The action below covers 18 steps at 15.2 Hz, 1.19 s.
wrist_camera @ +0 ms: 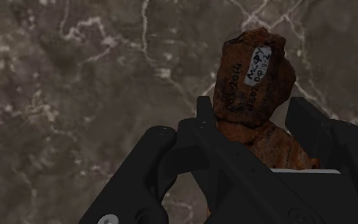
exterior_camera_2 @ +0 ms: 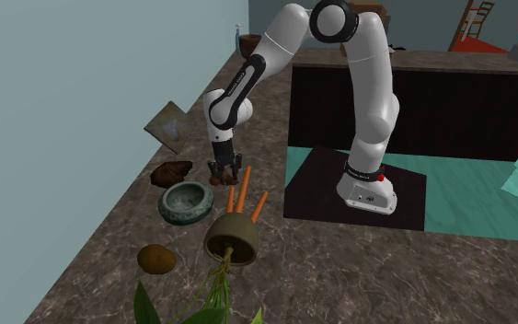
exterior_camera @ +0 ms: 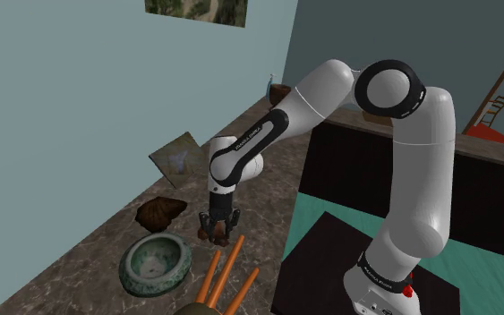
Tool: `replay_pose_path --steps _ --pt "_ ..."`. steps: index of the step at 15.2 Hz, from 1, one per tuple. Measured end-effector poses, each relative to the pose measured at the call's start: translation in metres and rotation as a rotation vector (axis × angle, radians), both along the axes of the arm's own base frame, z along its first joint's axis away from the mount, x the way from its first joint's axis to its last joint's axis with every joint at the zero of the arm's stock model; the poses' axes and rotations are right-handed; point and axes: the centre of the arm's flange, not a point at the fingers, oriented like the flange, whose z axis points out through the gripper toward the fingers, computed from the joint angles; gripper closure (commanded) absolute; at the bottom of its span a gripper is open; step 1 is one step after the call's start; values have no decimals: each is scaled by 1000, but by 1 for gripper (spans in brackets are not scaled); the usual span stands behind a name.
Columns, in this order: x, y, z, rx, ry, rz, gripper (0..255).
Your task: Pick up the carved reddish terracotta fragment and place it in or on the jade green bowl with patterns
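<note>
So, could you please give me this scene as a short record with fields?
gripper: shut on the fragment, low over the counter
fragment: reddish, with a white label; cannot tell if it is lifted yet
bowl: green, patterned, empty, close beside the gripper
nearby: carrots, brown lump by the bowl

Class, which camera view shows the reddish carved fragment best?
The wrist view: the reddish fragment is close, its white written label visible. The shoulder and second exterior views show a small brown lump at the gripper.
</note>
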Motion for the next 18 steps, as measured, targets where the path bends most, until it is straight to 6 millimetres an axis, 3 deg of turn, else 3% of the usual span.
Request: replay_pose_path --steps 4,18 --pt "-1 1 13 1 1 1 255" --pt "-1 1 88 1 1 1 255"
